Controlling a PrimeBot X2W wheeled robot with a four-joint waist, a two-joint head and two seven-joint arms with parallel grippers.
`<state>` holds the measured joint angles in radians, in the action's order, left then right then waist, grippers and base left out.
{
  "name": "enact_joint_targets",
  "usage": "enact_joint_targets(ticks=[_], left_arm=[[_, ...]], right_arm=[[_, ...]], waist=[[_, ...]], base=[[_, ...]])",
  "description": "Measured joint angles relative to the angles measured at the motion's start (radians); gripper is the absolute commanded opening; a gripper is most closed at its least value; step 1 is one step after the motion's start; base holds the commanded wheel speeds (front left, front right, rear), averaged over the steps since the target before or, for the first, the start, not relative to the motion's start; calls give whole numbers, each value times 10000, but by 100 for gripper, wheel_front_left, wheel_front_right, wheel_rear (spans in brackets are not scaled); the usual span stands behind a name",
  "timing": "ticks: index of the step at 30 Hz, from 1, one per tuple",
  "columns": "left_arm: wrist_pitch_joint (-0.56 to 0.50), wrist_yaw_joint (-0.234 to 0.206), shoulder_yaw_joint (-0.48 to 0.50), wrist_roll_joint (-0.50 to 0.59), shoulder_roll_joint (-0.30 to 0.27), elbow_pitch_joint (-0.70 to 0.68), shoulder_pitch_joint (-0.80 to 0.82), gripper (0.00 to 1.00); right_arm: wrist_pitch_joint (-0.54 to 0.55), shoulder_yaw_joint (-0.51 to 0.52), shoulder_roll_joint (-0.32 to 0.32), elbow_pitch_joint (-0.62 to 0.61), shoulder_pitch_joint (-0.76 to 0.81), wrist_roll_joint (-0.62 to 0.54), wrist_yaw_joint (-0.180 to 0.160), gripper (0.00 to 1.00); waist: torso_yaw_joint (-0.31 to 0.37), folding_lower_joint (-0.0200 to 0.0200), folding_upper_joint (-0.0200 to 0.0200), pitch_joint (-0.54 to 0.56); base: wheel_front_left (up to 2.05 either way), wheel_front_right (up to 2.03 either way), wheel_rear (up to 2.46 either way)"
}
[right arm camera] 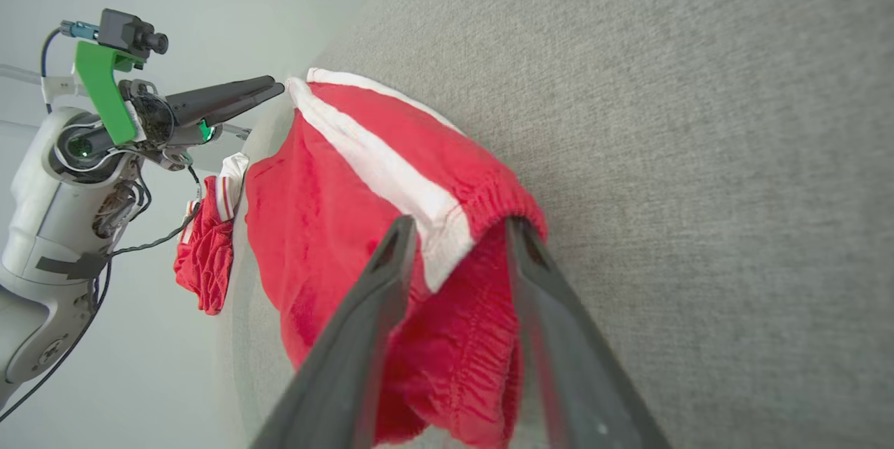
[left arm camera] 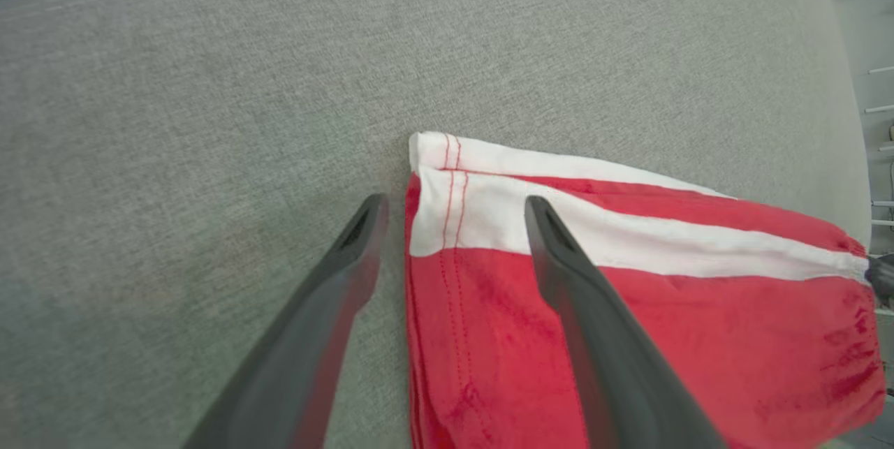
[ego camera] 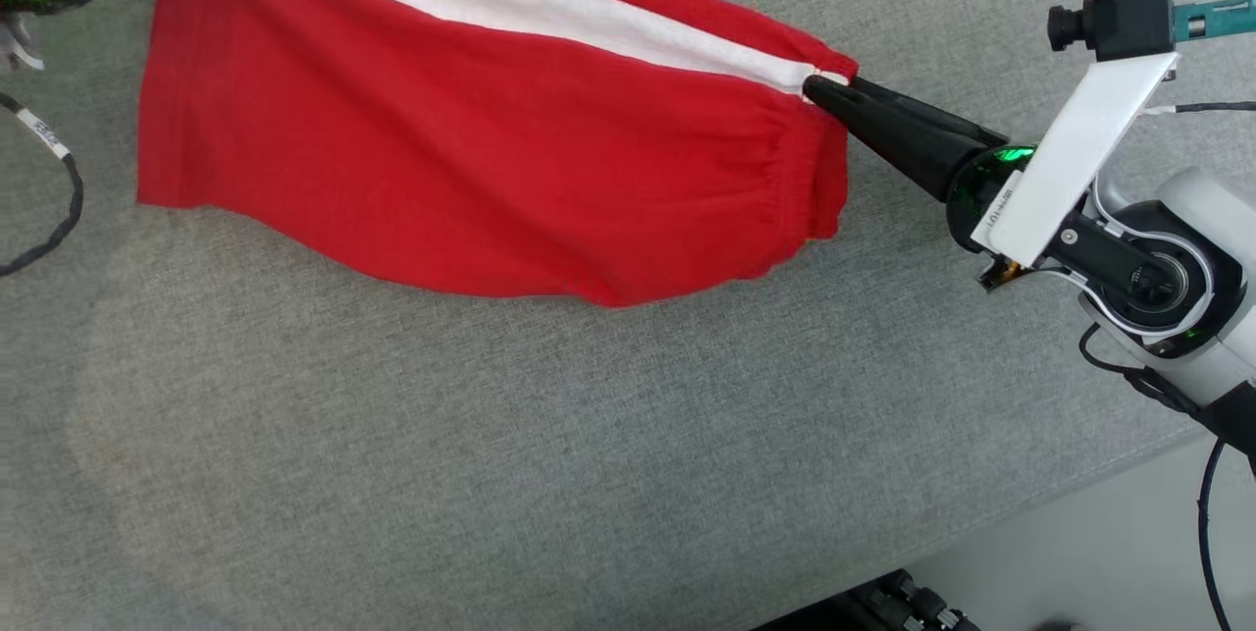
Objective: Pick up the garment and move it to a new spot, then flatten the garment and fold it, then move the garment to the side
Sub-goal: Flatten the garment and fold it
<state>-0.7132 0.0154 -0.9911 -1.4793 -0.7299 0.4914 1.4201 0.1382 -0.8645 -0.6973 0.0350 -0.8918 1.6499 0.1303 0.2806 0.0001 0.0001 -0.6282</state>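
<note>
On the grey fabric surface (ego camera: 589, 464) before us lay the red garment (ego camera: 471, 150), stretched out, white stripe along its far edge. Our right fingers (right arm camera: 370, 309) stood parted astride its gathered waistband; farther off, our left fingers (left arm camera: 580, 309) were open wide, straddling the hem corner without pinching it.

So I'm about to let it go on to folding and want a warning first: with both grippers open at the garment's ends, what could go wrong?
1. The right gripper straddles the gathered waistband; backing off could snag it and drag the garment askew.
2. The left gripper straddles the striped hem corner, so it may catch there too.
3. The garment's near edge bows and isn't flat; folding now could trap creases.
</note>
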Motion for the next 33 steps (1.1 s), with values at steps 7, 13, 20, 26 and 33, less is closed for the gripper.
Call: enact_joint_targets(ticks=[7,13,20,26,33], left_arm=[[-186,291,-316,134,-121,56,-284,100],[-288,428,-608,157,-527,15,-1058,100],[-341,437,-708,-61,-763,-182,-1659,100],[-637,341,-606,-445,-757,-408,-1773,100],[-876,190,-593,-692,-669,-606,-1856,0]], right_arm=[[192,-6,132,401,126,-2,0,100],[188,61,4,502,514,-6,0,100],[-10,433,-374,282,889,29,0,100],[-263,698,-410,113,1255,75,0,100],[-481,894,-303,128,1664,81,0,100]], waist=[[-202,0,0,513],[-172,0,0,1018],[276,-1,0,1068],[679,-1,0,917],[868,-1,0,893]], base=[[0,0,0],[0,0,0],[0,0,0],[0,0,0],[0,0,0]])
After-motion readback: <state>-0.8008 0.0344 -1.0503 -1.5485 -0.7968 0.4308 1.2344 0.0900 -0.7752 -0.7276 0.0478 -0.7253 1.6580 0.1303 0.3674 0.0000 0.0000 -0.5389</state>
